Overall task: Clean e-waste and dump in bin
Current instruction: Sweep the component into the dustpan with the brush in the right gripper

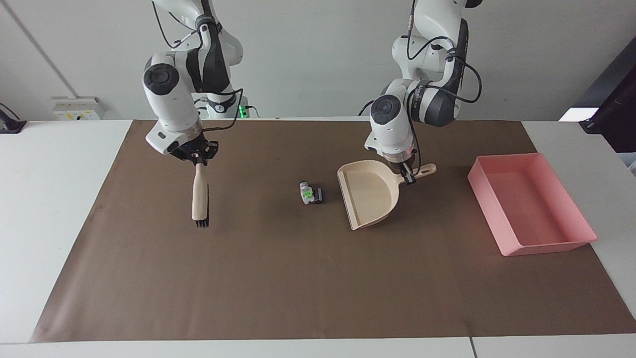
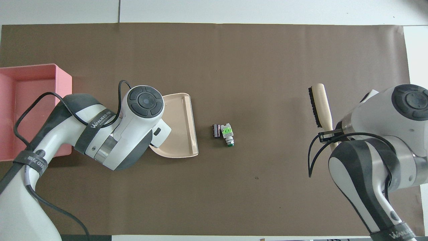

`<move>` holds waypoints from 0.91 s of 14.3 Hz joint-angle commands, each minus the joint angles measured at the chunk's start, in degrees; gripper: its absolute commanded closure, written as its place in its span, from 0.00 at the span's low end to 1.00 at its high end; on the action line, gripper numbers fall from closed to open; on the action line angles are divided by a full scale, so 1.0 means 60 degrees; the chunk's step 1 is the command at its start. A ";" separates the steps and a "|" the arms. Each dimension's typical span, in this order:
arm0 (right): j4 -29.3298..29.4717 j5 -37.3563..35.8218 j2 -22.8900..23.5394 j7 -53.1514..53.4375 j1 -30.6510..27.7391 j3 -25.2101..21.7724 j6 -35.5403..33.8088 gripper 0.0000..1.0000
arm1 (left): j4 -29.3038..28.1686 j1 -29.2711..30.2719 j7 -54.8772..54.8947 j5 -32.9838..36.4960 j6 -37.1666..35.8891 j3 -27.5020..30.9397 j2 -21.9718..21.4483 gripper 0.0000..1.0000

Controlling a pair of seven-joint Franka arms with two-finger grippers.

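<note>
The e-waste (image 1: 311, 194), a tiny cluster of whitish, green and black parts, lies on the brown mat near its middle; it also shows in the overhead view (image 2: 223, 133). My left gripper (image 1: 406, 175) is shut on the handle of the beige dustpan (image 1: 370, 194), held tilted just beside the e-waste toward the left arm's end, mouth toward the cluster (image 2: 180, 124). My right gripper (image 1: 198, 158) is shut on the handle of a beige brush (image 1: 200, 199) with black bristles (image 2: 319, 105), hanging over the mat toward the right arm's end. The pink bin (image 1: 546, 247) stands at the left arm's end (image 2: 63, 100).
The brown mat (image 1: 298, 288) covers most of the white table. In the overhead view the left arm's wrist (image 2: 143, 100) hides the dustpan's handle. The bin looks empty.
</note>
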 commanded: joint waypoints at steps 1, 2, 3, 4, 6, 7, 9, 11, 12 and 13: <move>-0.0063 -0.0219 0.0297 0.1871 0.1515 -0.0038 0.0208 1.00 | 0.0669 -0.0673 0.0149 0.0609 -0.0288 0.0129 0.0751 1.00; -0.0078 -0.0219 0.0429 0.2401 0.2014 -0.0038 0.0325 1.00 | 0.0801 -0.0719 0.0134 0.0596 -0.0288 0.0129 0.0885 1.00; -0.0121 -0.0219 0.0532 0.2870 0.2353 -0.0009 0.0399 1.00 | 0.0817 -0.0720 0.0105 0.0610 -0.0288 0.0129 0.0959 1.00; -0.0223 -0.0219 0.0562 0.3223 0.2603 -0.0009 0.0516 1.00 | 0.0817 -0.0734 0.0090 0.0625 -0.0288 0.0129 0.1004 1.00; -0.0298 -0.0161 0.0606 0.3649 0.3000 -0.0009 0.0707 1.00 | 0.0817 -0.0749 0.0076 0.0625 -0.0274 0.0129 0.1033 1.00; -0.0327 -0.0045 0.0664 0.3767 0.3059 0.0006 0.0824 1.00 | 0.0817 -0.0749 0.0075 0.0625 -0.0288 0.0129 0.1048 1.00; -0.0356 -0.0014 0.1000 0.4249 0.3730 0.0006 0.1043 1.00 | 0.0832 -0.0880 0.0075 0.0610 -0.0288 0.0129 0.1077 1.00; -0.0342 0.0044 0.1337 0.4705 0.4068 0.0006 0.1468 1.00 | 0.0818 -0.0910 0.0061 0.0625 -0.0303 0.0129 0.1077 1.00; -0.0298 0.0218 0.1440 0.4720 0.4259 0.0006 0.1571 1.00 | 0.0817 -0.1011 0.0061 0.0625 -0.0347 0.0129 0.1077 1.00; -0.0283 0.0365 0.1630 0.4808 0.4463 0.0006 0.1804 1.00 | 0.0817 -0.1027 0.0061 0.0625 -0.0376 0.0115 0.1092 1.00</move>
